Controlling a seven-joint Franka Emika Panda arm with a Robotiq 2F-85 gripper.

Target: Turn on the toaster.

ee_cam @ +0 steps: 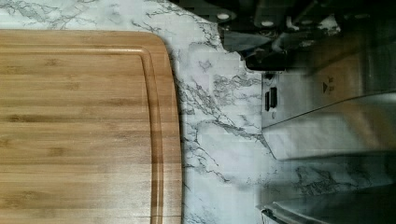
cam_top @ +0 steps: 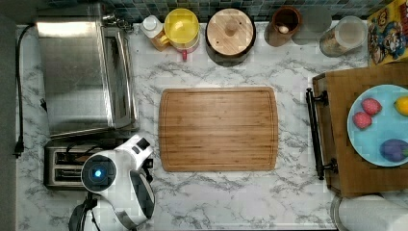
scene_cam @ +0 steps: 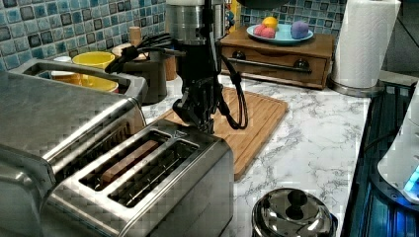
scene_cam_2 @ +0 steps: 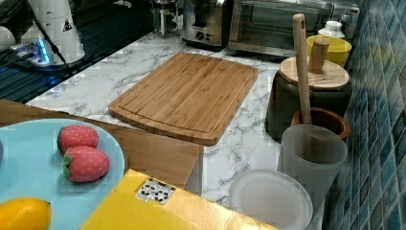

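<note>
The toaster (cam_top: 62,166) is a small brushed-steel box with two long top slots, standing at the top view's lower left in front of the big toaster oven (cam_top: 82,72). In the left view the toaster (scene_cam: 148,173) has something brown in one slot. My gripper (scene_cam: 200,123) points down, shut, at the toaster's end that faces the cutting board, its tip level with the top edge. The wrist view has the gripper (ee_cam: 268,51) against that steel end face of the toaster (ee_cam: 317,102). The lever is hidden behind the gripper. My white arm (cam_top: 118,171) covers that end from above.
A bamboo cutting board (cam_top: 219,129) lies just beside the toaster. Jars and a yellow cup (cam_top: 182,26) line the tiled back wall. A wooden tray with a blue plate (cam_top: 375,125) of fruit and a paper towel roll (scene_cam: 363,42) stand at the far end. A steel pot (scene_cam: 294,212) is nearby.
</note>
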